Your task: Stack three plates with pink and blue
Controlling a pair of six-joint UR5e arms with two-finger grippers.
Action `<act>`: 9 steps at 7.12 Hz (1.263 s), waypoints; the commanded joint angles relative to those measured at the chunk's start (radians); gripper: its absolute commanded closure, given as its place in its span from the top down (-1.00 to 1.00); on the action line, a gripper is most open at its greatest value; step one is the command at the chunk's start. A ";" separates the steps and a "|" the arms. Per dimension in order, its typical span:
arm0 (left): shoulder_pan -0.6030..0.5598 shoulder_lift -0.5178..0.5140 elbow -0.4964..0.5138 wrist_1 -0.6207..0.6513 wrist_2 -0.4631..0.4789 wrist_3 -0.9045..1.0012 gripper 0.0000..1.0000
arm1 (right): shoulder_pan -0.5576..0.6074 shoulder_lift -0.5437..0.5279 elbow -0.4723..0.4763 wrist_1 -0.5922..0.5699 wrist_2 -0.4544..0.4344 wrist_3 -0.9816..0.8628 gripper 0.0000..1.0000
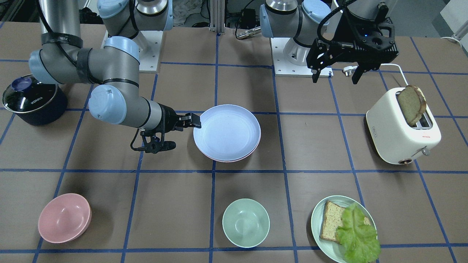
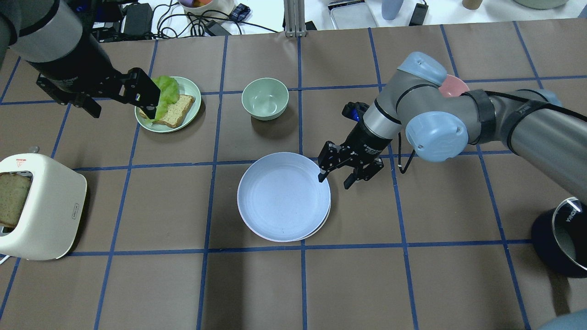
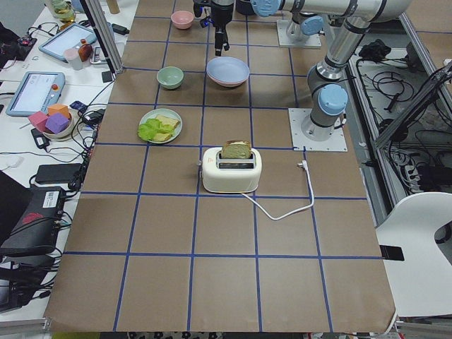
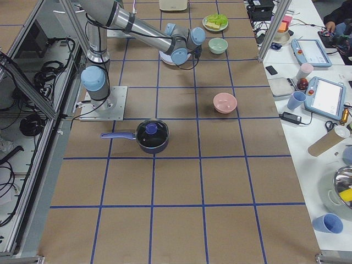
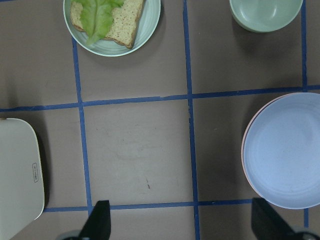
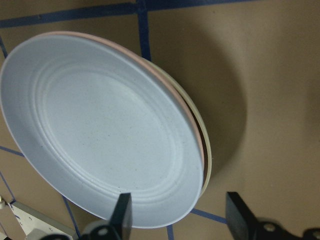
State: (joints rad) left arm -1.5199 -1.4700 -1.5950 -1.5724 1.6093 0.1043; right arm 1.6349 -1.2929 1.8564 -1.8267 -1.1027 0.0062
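The three plates sit stacked at the table's middle. The pale blue plate point(image 1: 226, 131) point(image 2: 282, 197) point(image 6: 100, 130) is on top, the pink plate's rim point(image 6: 186, 114) shows under it, and the cream plate's rim point(image 6: 206, 145) shows at the bottom. My right gripper point(image 2: 337, 176) point(image 1: 193, 122) point(image 6: 180, 220) is open and low at the stack's edge, one finger over the blue rim and the other outside it. It holds nothing. My left gripper point(image 2: 124, 111) point(image 1: 335, 78) point(image 5: 184, 225) is open and empty, raised high between the toaster and the stack.
A white toaster point(image 1: 402, 135) point(image 2: 36, 206) holds a bread slice. A mint plate point(image 1: 320, 219) point(image 2: 190, 89) carries bread and lettuce. Also on the table are a green bowl point(image 1: 245, 223) point(image 2: 265, 98), a pink bowl point(image 1: 64, 218) point(image 2: 454, 85) and a dark lidded pot point(image 1: 33, 98) point(image 2: 562, 238).
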 commanded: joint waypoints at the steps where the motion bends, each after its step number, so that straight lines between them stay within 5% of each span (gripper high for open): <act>1: 0.000 0.002 0.016 0.000 -0.002 0.000 1.00 | -0.004 -0.008 -0.087 0.033 -0.149 0.015 1.00; 5: 0.012 0.000 0.003 0.030 -0.005 -0.009 1.00 | -0.019 -0.081 -0.239 0.087 -0.443 0.001 1.00; 9: 0.004 0.007 0.003 0.025 0.006 -0.012 1.00 | -0.036 -0.222 -0.247 0.141 -0.445 -0.005 1.00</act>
State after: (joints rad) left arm -1.5151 -1.4650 -1.5937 -1.5424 1.6116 0.0924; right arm 1.6008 -1.4712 1.6065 -1.6965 -1.5492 0.0076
